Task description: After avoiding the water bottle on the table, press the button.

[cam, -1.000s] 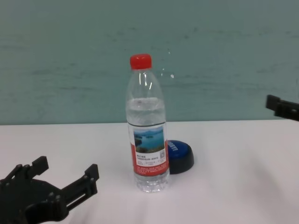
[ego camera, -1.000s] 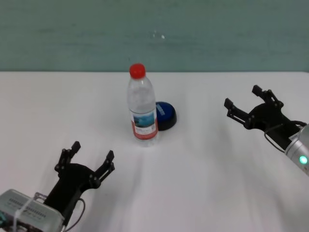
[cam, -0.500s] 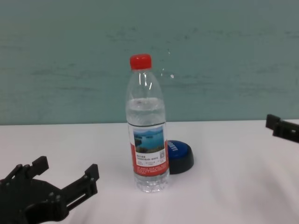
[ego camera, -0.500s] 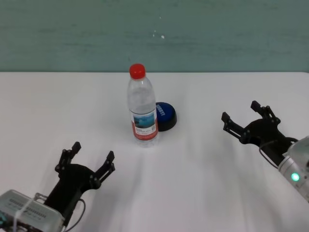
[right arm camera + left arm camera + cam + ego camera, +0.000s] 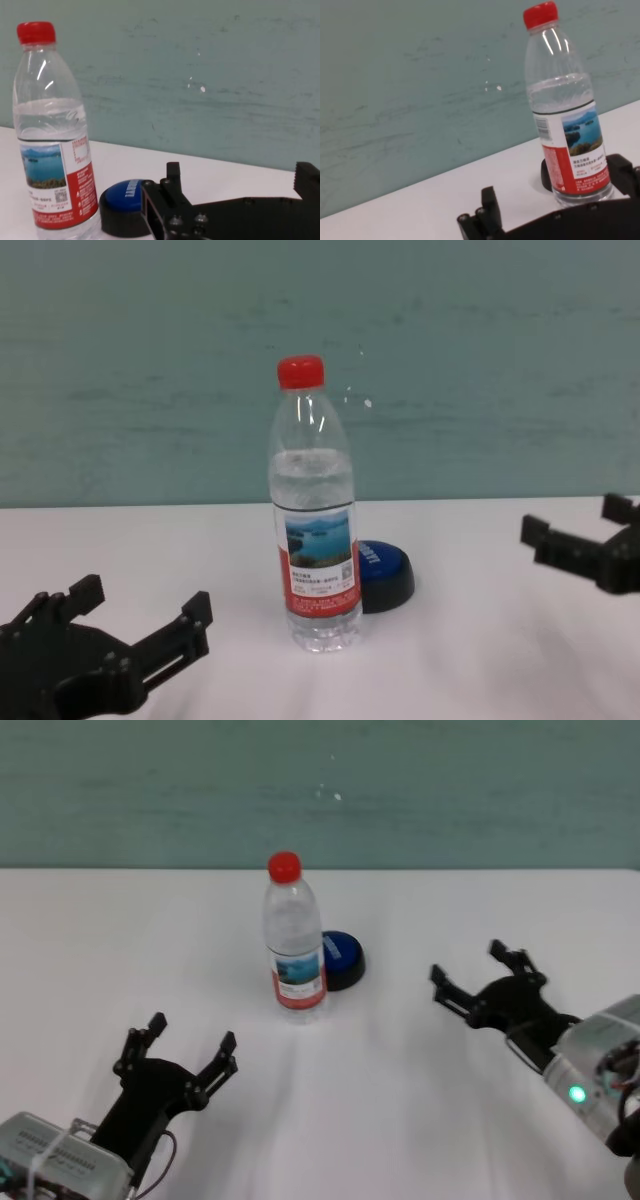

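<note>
While the right gripper (image 5: pixel 478 982) hovers spread wide at 3 o'clock of the button (image 5: pixel 343 959), the approach is underway. Next it must reach leftward, clear of the water bottle (image 5: pixel 295 947) touching the button's 9 o'clock side. Parked near the table (image 5: pixel 100 950) edge, the left gripper (image 5: pixel 190 1060) is spread too.

The tall clear plastic water bottle with a red screw cap (image 5: pixel 312 510) carries a label with a lake photograph above a red band. The red band bears small white print, and a barcode and a square code sit beside the photograph; none of this can be read. The low round blue push button on a black base (image 5: pixel 384 575) bears white lettering along its dome, too small to read.
</note>
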Controlling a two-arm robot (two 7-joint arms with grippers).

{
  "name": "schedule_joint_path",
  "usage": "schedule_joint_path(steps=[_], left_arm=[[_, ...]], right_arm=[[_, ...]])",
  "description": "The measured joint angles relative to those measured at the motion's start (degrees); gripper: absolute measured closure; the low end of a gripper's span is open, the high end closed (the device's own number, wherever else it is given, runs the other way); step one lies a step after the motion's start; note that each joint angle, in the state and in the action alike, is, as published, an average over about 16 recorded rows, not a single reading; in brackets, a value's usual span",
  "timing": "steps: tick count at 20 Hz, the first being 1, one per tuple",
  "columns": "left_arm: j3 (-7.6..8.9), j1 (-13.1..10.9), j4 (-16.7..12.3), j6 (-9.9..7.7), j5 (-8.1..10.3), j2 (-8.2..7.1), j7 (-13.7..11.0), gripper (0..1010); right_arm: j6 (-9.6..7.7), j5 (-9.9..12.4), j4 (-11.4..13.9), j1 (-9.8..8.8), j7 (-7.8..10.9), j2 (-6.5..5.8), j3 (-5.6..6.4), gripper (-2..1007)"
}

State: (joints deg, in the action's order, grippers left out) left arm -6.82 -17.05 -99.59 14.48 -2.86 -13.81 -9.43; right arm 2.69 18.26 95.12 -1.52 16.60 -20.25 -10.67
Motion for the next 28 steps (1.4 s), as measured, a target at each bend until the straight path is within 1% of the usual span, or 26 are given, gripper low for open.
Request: schedule_joint_path(steps=[4, 8, 13, 17, 21, 25, 28], left_arm=[[0.0, 0.0, 0.0, 0.0, 0.0, 0.0, 0.0, 10], [0.0, 0.0, 0.0, 0.0, 0.0, 0.0, 0.0, 10], [0.0, 0.0, 0.0, 0.0, 0.0, 0.0, 0.0, 10], [0.0, 0.0, 0.0, 0.0, 0.0, 0.0, 0.0, 10], [0.0, 0.0, 0.0, 0.0, 0.0, 0.0, 0.0, 10], [0.0, 0.0, 0.0, 0.0, 0.0, 0.0, 0.0, 10], [0.0, 0.0, 0.0, 0.0, 0.0, 0.0, 0.0, 10]], right_arm=[[0.76, -0.74, -1.23, 0.71, 1.8, -0.1, -1.24, 1], [1.56, -1.11, -2.19, 1.28, 3.7, -0.65, -2.44, 1], [2.49, -0.94, -3.0, 1.8, 5.33, -1.32, -3.47, 1], [3.03, -0.41, -3.41, 2.0, 5.85, -1.48, -3.83, 1], [3.28, 0.6, -3.85, 2.19, 6.11, -1.43, -3.84, 1], [3.31, 1.99, -4.35, 2.4, 6.58, -1.35, -3.82, 1], [3.15, 3.59, -4.78, 2.61, 7.3, -1.3, -3.81, 1]])
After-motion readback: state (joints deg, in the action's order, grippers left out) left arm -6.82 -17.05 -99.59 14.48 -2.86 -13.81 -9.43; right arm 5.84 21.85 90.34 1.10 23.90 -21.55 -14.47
